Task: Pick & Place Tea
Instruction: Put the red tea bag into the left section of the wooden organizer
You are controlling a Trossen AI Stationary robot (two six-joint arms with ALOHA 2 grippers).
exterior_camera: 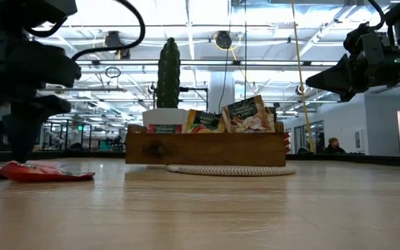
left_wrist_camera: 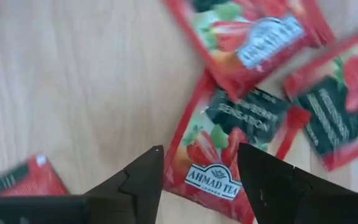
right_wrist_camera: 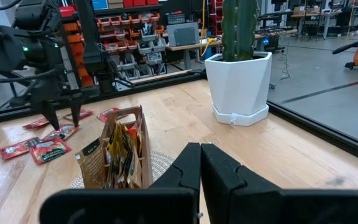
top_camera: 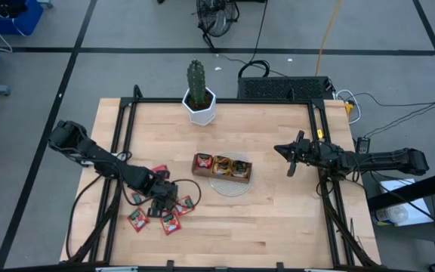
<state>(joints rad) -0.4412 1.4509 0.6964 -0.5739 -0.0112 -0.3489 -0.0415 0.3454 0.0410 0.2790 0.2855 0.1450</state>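
Sachets [top_camera: 161, 213] of red tea lie scattered on the table [top_camera: 278, 219], left of the tray [top_camera: 221, 168], which already holds a few. The left gripper [left_wrist_camera: 197, 180] hangs over one sachet [left_wrist_camera: 229, 146], fingers spread either side, probably lining up a pinch. The right gripper [right_wrist_camera: 200, 163], closed and empty, waits near the table's right edge.

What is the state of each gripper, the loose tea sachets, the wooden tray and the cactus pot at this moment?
Left gripper: open, hovering over a red sachet.
Right gripper: shut, empty, held above the table's right side.
Loose red sachets: lying flat, scattered.
Wooden tray: upright on a round mat, holding sachets.
Cactus pot: upright.
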